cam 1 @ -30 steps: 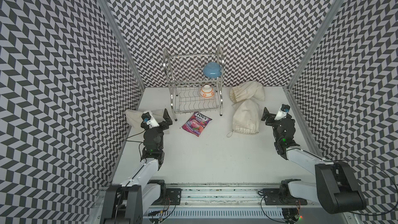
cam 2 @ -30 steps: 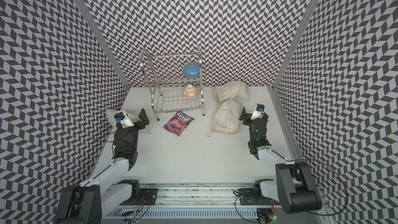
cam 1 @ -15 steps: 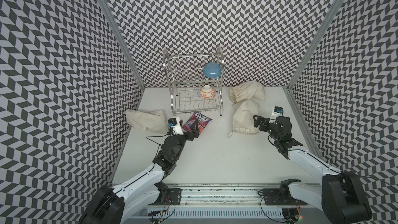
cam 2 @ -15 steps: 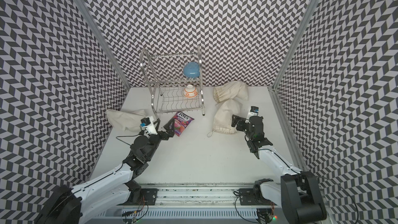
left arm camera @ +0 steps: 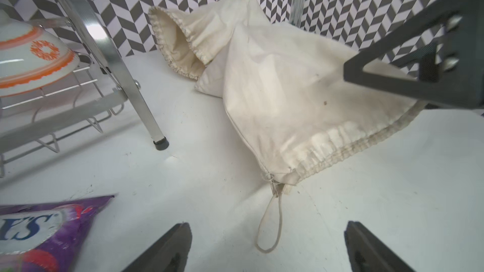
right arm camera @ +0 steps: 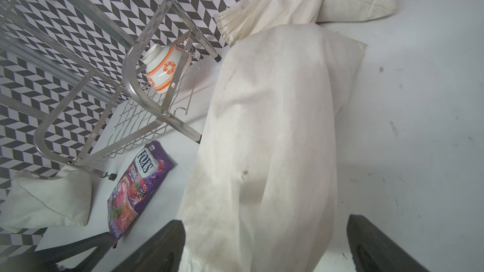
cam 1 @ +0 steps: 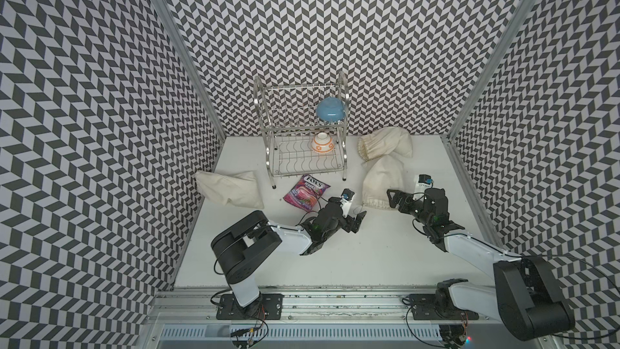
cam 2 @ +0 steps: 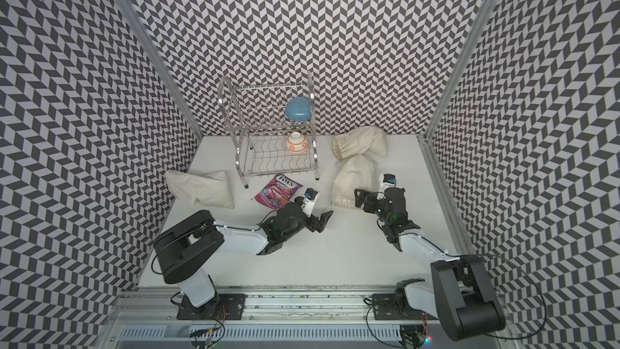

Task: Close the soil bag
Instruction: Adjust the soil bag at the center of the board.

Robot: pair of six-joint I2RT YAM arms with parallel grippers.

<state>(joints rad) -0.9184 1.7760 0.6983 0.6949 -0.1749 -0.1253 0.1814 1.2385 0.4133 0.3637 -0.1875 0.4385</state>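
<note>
**A:** Where did the bag lie?

**B:** The bag [cam 1: 384,179] lay right of the table's [cam 1: 369,263] middle. Its long axis ran back to front, with the gathered mouth toward the robot. Its far end touched a second bag [cam 1: 385,144] at the back wall.

**A:** And the string?

**B:** The loop [left arm camera: 269,228] trailed from the mouth's left corner onto the bare table, straight toward the left gripper [cam 1: 358,221]. In the left wrist view it lay between the two spread jaws. As far as I could tell, neither jaw touched it.

**A:** So that gripper held nothing?

**B:** Nothing. Its jaws stood released, wide apart and low over the table.

**A:** The other arm?

**B:** The right gripper [cam 1: 394,199] stood at the mouth's right end, jaws also spread. In its wrist view the mouth end of the bag nearly filled the gap between them, but they looked unclamped.

**A:** Which arm was nearer the loop?

**B:** The left, clearly. I judged it should clamp on the loop and draw it leftward along the mouth's line, across the bag's long axis. The right gripper would need to pin the cloth so the bag didn't slide. The string looked thin enough to slip out of a loose pinch.

**A:** Anything around?

**B:** A packet [cam 1: 307,193] lay just left of the left gripper, with a rack [cam 1: 267,157] behind it. A third bag [cam 1: 231,189] lay well apart by the left wall.
</note>
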